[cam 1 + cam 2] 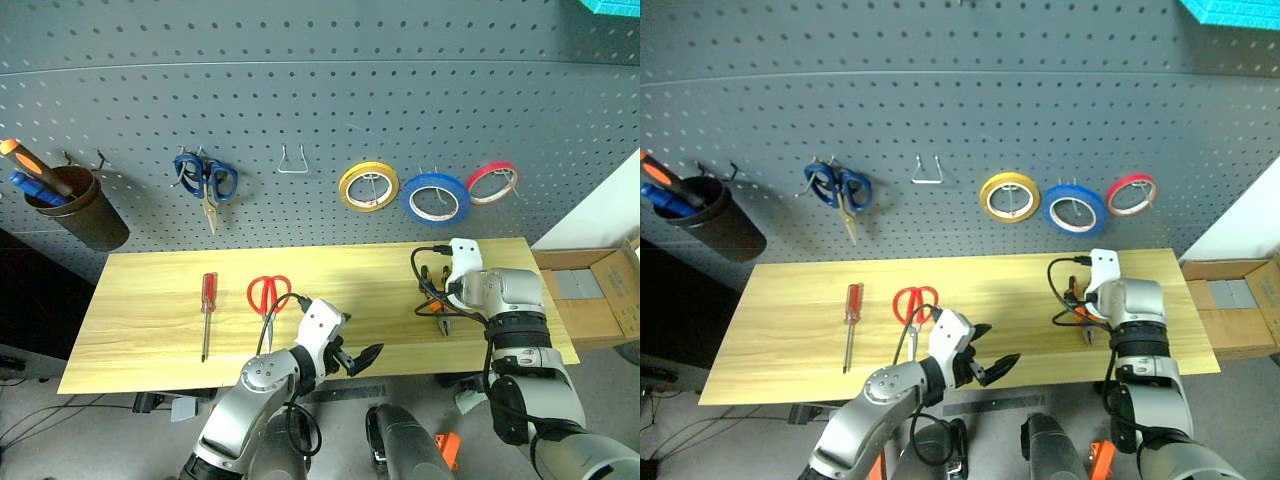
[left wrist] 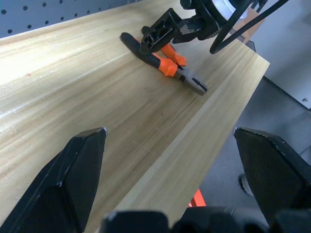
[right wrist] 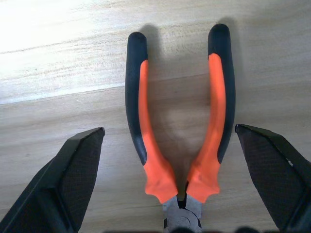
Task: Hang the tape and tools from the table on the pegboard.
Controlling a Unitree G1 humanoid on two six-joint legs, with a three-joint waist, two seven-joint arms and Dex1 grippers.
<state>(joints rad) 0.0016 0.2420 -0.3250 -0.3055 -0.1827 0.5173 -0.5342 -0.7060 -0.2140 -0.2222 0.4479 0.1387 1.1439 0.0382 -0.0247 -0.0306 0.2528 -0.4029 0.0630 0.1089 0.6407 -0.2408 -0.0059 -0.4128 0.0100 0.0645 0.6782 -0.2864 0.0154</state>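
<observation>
The right wrist view looks straight down on the pliers with orange-and-black handles (image 3: 180, 141), which lie flat on the light wooden plank table (image 3: 58, 58) with both handles spread into a V. The right gripper (image 3: 170, 182) hangs just above them with its two black fingers wide apart, one on each outer side of the handles, and it holds nothing. In the left eye view the pliers sit near the right end of the table, below the blue roll of tape (image 1: 435, 197) that already hangs on the dark grey pegboard (image 1: 300, 100).

I judge the pliers to be stiff, rather heavy for their size, with the weight towards the metal nose. The rubber-like sleeves should give good friction. Squeezing both handles together from outside, near the orange part close to the joint, seems best, because there the tool will swing less.

The left gripper (image 1: 358, 360) is also wide open and empty, near the table's front edge, just beside the red-handled scissors (image 1: 268, 297).
</observation>
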